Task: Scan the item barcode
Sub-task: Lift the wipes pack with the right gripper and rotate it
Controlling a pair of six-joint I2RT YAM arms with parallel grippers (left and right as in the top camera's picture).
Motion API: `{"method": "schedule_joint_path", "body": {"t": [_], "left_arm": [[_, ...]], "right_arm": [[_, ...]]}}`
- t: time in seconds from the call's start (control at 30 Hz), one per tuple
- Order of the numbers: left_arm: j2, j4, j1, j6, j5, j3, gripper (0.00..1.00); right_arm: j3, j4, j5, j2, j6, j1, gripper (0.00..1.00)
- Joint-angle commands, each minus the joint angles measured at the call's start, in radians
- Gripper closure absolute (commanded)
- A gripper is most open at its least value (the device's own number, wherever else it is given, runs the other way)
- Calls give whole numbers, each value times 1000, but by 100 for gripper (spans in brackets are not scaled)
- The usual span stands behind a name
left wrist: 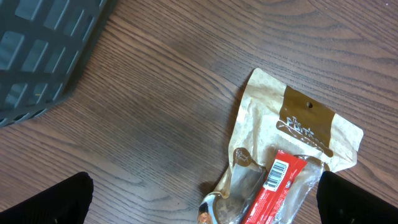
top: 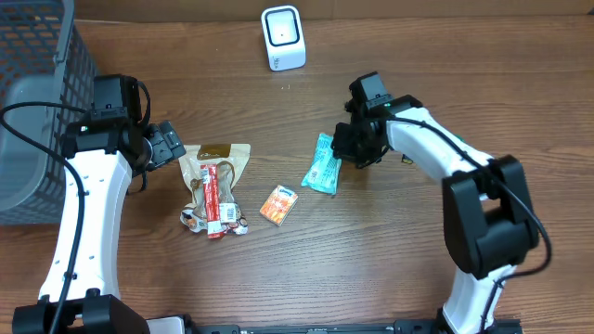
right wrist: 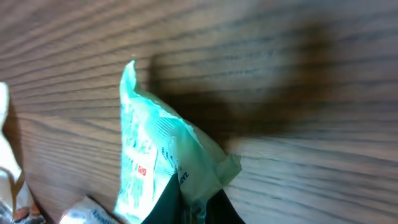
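Soft, even light from above covers the wooden table point(top: 371, 269) in the overhead view, sharp but for the blurred right arm; shadows lie faint and close under the arms; the white device point(top: 282, 37) at 12 o'clock reads brightest; the left wrist view is crisp, with a dim patch left of centre; the right wrist view is smeared by blur, a broad dark shadow at 1 o'clock behind the soft-edged teal packet point(right wrist: 149, 162).

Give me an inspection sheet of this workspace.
Surface: wooden table, no spills seen.
Job's things: white scanner at the far edge; teal packet, pinched at one end.
Clutter: tan pouch and red bar overlapping; orange box; grey basket.
Grippers: left gripper open beside the pouch; right gripper shut on the teal packet.
Cables: black cable by the left arm.
Surroundings: nothing seen.
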Motion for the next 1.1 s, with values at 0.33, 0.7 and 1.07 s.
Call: {"method": "schedule_joint_path", "body": {"t": [0.33, 0.7, 1.07], "left_arm": [[6, -2, -4, 4, -10, -3, 0], [6, -2, -4, 4, -10, -3, 0], [6, -2, -4, 4, -10, -3, 0]], "right_arm": [[76, 44, -20, -265, -143, -6, 96], [75, 6, -188, -271, -194, -6, 96], [74, -164, -276, -271, -205, -6, 96]]}}
